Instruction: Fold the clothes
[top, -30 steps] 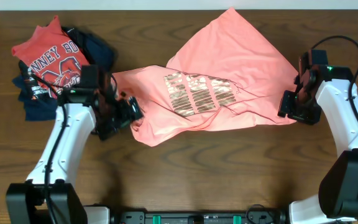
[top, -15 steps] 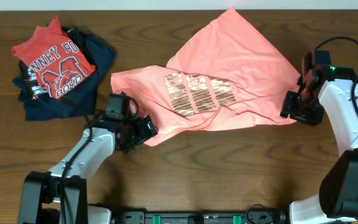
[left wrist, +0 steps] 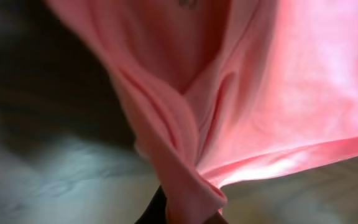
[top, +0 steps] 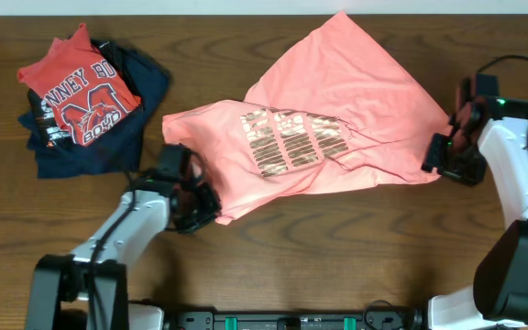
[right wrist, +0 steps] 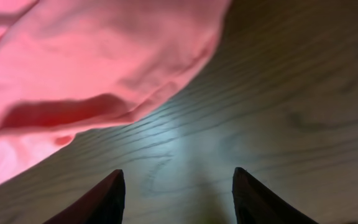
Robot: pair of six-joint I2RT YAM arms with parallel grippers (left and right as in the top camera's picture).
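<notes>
Left jaws are clamped tight on a bunched fold of the salmon-pink T-shirt (top: 337, 82). The left wrist view shows the pink cloth (left wrist: 260, 93) gathering down into one pinched ridge at the bottom of the picture, with a dark fingertip (left wrist: 153, 211) just beside it. From overhead, that grip sits at the shirt's lower left corner, with the left arm (top: 126, 229) reaching in from the near edge of the wooden worktop (top: 337, 247).

Over to the other side: right jaws are about half open. Both dark fingers (right wrist: 107, 196) show in the right wrist view with only bare wood (right wrist: 260, 93) between them. The shirt's edge (right wrist: 73, 62) lies rumpled just ahead of them, not between them, and I cannot tell whether it touches. Overhead, the right arm (top: 511, 165) has those jaws right at the shirt's far right edge.

The T-shirt itself lies spread across the middle of the worktop, crumpled and skewed. One broad flap points toward the far edge, and the gold lettering (top: 291, 137) faces up on a slant near the centre.

Off at the far left corner, well apart from the pink shirt, sits a pile with a red "M" shirt (top: 81, 92) lying on dark navy garments (top: 145, 78).
</notes>
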